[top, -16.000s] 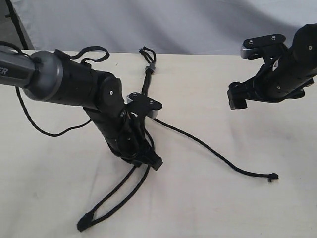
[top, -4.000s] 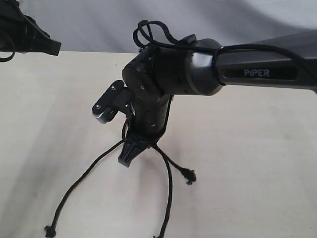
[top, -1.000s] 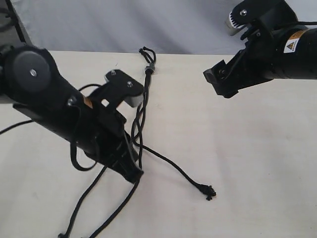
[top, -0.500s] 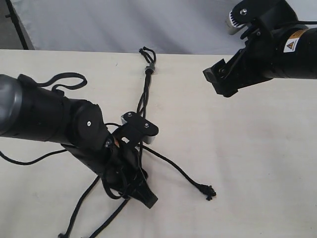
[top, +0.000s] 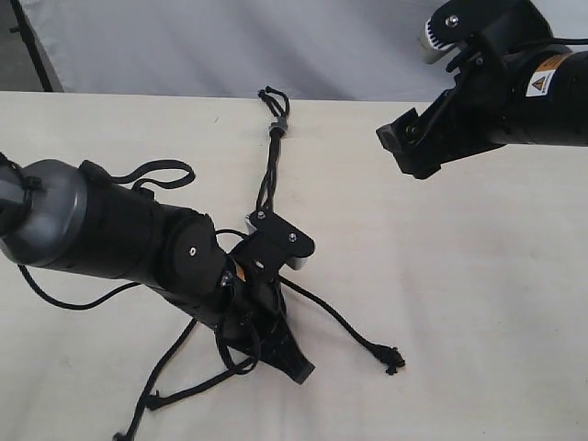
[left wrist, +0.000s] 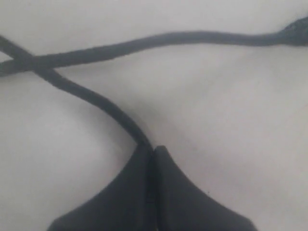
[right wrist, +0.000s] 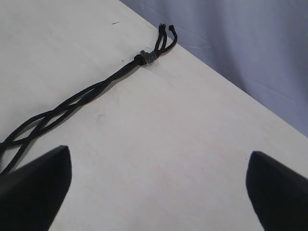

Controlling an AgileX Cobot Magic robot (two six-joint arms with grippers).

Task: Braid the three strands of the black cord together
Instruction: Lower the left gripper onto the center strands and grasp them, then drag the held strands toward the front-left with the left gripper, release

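While your left pincer [left wrist: 153, 150] is working low over the counter [top: 478, 303], its jaws are pressing fully together on one strand [left wrist: 96, 98] of the black cord [top: 268, 175], pinching it right at the tips. Your right pincer [top: 409, 154] is hanging above the right side, spread wide and carrying nothing. The cord is lying on the counter with its knot [top: 277, 126] near the far edge. A loosely plaited stretch is running from the knot toward the left arm, and beyond it the three strands [top: 331, 310] are fanning out, one tip [top: 393, 356] lying to the right.

Judgement: you are making a crossing, with most of the length unplaited. The next move is calling for drawing the held strand across its neighbours, laying it flat and letting go, without dragging the knot or loosening the finished turns.
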